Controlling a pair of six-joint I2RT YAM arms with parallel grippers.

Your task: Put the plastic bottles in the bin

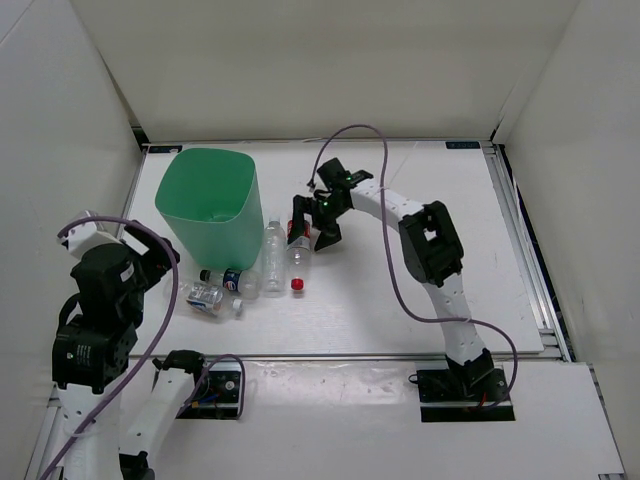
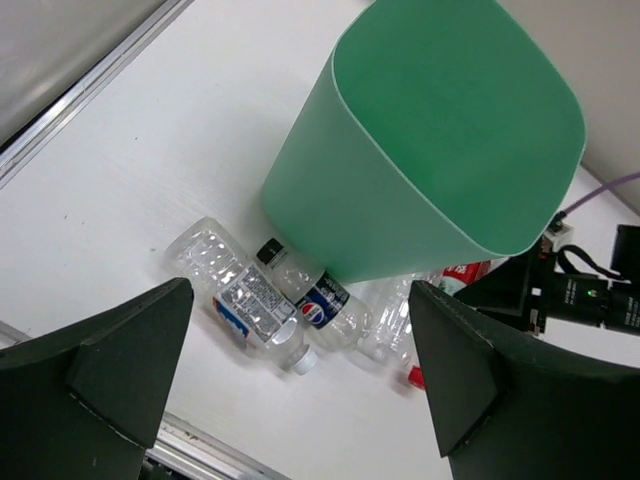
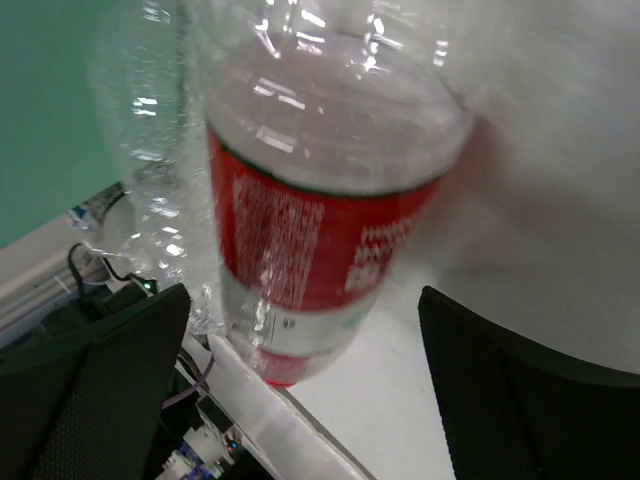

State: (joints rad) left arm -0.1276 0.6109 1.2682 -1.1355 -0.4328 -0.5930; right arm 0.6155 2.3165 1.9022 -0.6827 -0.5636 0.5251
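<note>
The mint-green bin [image 1: 210, 205] stands upright at the back left of the table. Several plastic bottles lie just right of and in front of it. The red-and-white labelled bottle [image 1: 298, 245] lies with its red cap [image 1: 297, 285] toward the arms. A clear bottle [image 1: 273, 255] lies beside it. The blue-labelled bottle [image 2: 322, 306] and a white-capped clear bottle [image 2: 245, 300] lie against the bin's foot. My right gripper [image 3: 300, 400] hangs open over the red-labelled bottle [image 3: 310, 240], one finger on each side, with a gap on the right. My left gripper [image 2: 300, 400] is open and empty, high above the bottles.
White enclosure walls surround the table. A metal rail [image 1: 525, 250] runs along the table's right edge. A purple cable [image 1: 390, 270] loops off the right arm above the table. The bin [image 2: 430, 130] looms close in the left wrist view.
</note>
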